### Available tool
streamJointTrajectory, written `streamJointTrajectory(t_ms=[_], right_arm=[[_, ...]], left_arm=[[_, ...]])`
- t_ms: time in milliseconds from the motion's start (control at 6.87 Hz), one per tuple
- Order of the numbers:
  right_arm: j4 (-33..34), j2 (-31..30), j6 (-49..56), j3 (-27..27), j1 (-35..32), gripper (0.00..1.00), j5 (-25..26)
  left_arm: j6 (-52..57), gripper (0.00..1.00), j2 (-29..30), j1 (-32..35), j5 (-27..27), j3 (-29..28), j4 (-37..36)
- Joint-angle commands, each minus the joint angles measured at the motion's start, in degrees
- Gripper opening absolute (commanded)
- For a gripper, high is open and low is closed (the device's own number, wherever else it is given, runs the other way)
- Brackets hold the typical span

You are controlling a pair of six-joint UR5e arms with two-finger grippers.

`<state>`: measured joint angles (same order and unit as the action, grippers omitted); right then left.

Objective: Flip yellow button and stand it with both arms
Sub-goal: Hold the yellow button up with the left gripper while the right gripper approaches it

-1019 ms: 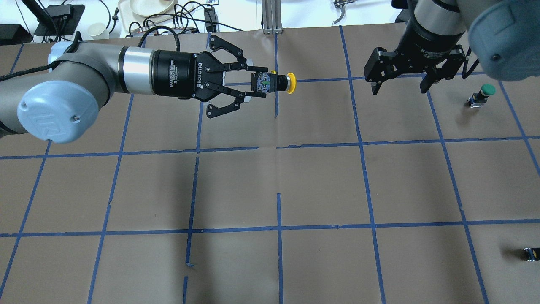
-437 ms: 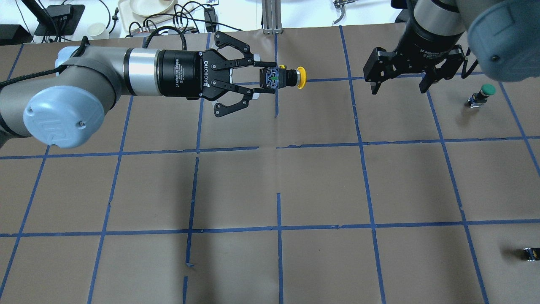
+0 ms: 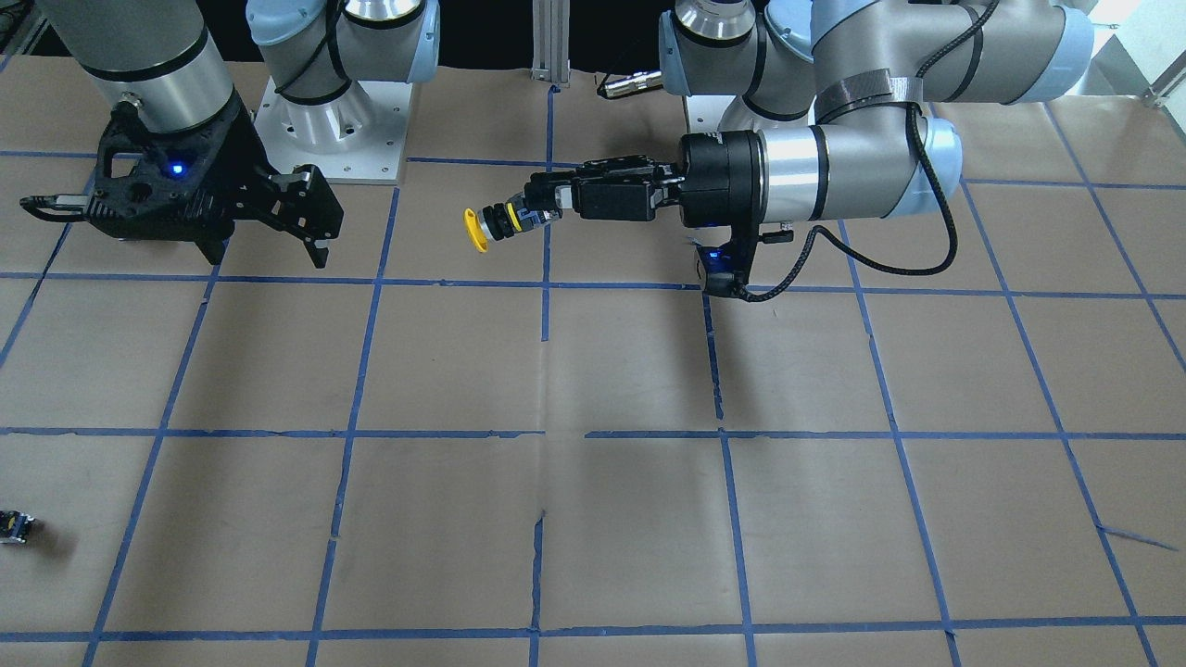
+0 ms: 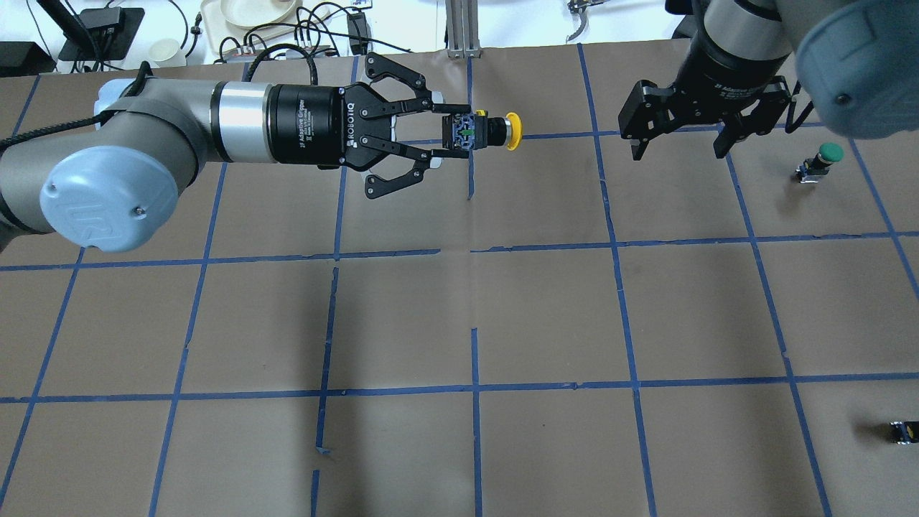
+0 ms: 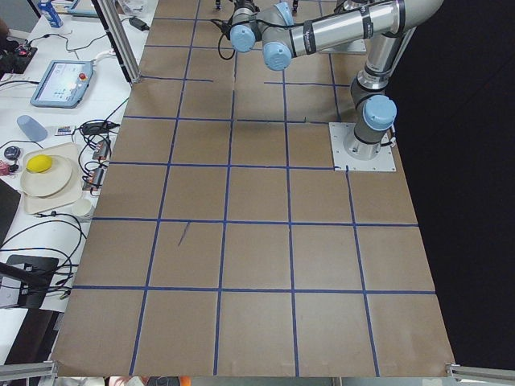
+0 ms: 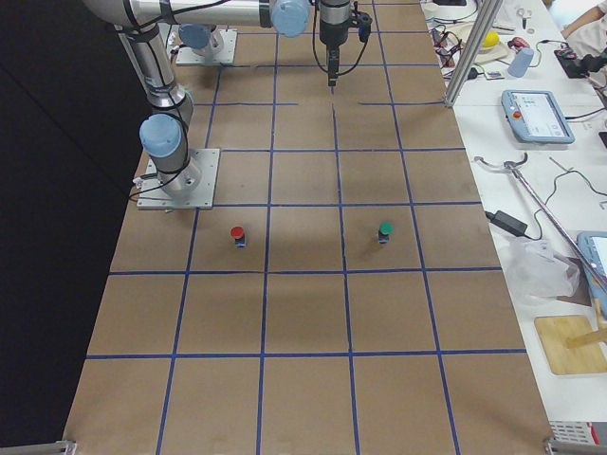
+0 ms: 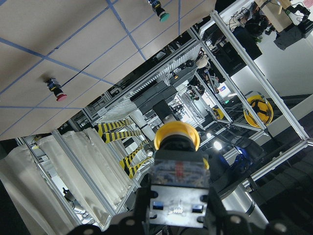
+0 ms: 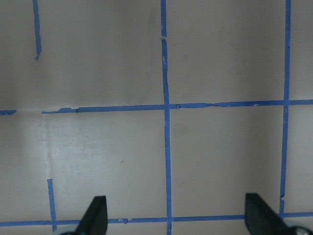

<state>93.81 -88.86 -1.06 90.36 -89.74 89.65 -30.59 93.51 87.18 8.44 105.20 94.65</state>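
The yellow button (image 4: 495, 133) has a round yellow cap and a black-and-grey body. My left gripper (image 4: 451, 136) is shut on its body and holds it sideways in the air above the table, with the cap pointing toward my right gripper. In the front-facing view the yellow button (image 3: 491, 225) sticks out of my left gripper (image 3: 536, 211). The left wrist view shows the yellow button (image 7: 177, 147) between the fingers. My right gripper (image 4: 678, 152) is open and empty, pointing down, about one grid square from the cap. In the right wrist view my right gripper (image 8: 177, 215) shows only bare paper between its fingertips.
A green-capped button (image 4: 824, 159) stands at the far right of the table, beyond the right gripper. A red-capped button (image 6: 237, 234) stands near the right arm's base. A tiny dark part (image 4: 903, 431) of it shows at the top view's right edge. Brown paper with blue tape lines (image 4: 474, 323) covers the table.
My left gripper has carried the yellow button a little to the right and slightly farther back, then held still. My right gripper has not moved.
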Motion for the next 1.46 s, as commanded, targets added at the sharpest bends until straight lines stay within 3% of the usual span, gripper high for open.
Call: streamJointTrajectory(t_ms=[0, 873, 1019, 1310], right_arm=[[0.0, 0.0, 0.0, 0.0, 0.1, 1.00, 0.0], [-0.1, -1.0, 0.1, 0.0, 3.7, 1.00, -0.2], [-0.6, -1.1, 0.0, 0.0, 4.6, 1.00, -5.0], [-5.1, -0.5, -2.2, 0.1, 9.1, 1.00, -21.7]], left_arm=[[0.0, 0.02, 0.3, -0.3, 0.1, 0.0, -0.3], [-0.1, 0.02, 0.3, -0.1, -0.2, -0.3, -0.8], [0.0, 0.02, 0.2, 0.0, -0.2, -0.2, -0.8], [0.1, 0.03, 0.3, 2.3, -0.8, -0.3, -0.8]])
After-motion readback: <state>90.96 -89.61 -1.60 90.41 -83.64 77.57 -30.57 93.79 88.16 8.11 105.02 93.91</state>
